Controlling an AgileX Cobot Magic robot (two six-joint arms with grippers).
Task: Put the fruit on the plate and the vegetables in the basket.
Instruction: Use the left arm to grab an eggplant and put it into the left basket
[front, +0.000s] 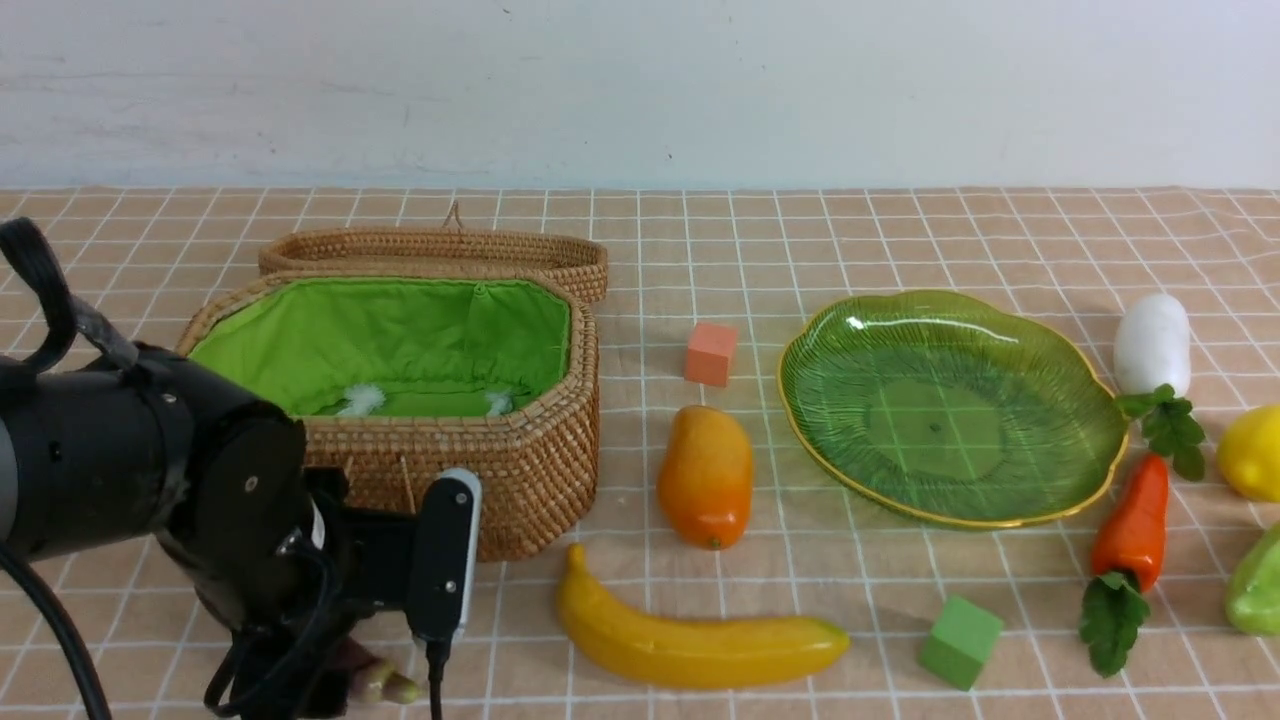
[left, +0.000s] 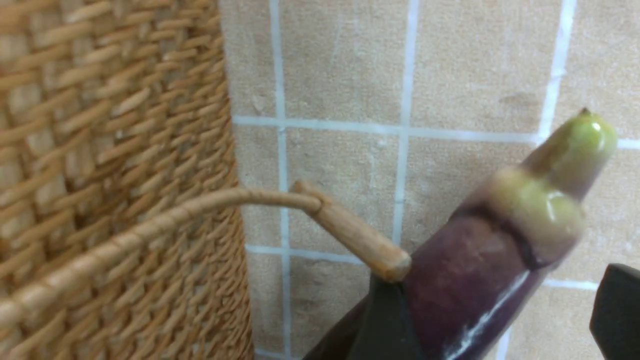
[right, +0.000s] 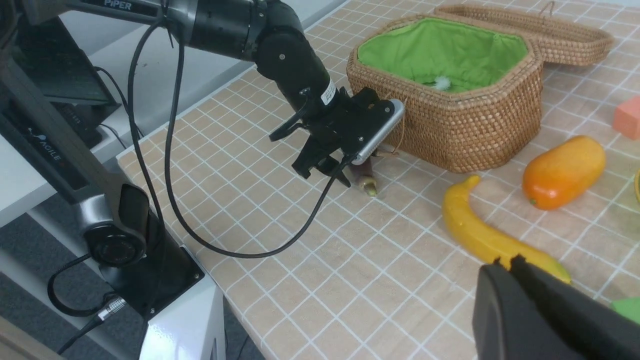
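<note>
Reading PIPER on left arm (right: 240, 25), AGILE on stand (right: 45, 145); left pincer (right: 325, 170) released astride eggplant (left: 475, 280); right pincer (right: 506, 262) clenched.

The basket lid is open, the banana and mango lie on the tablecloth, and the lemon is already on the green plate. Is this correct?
Not quite. The front view shows the lemon on the tablecloth, right of the plate, which is empty. The rest is correct.
</note>
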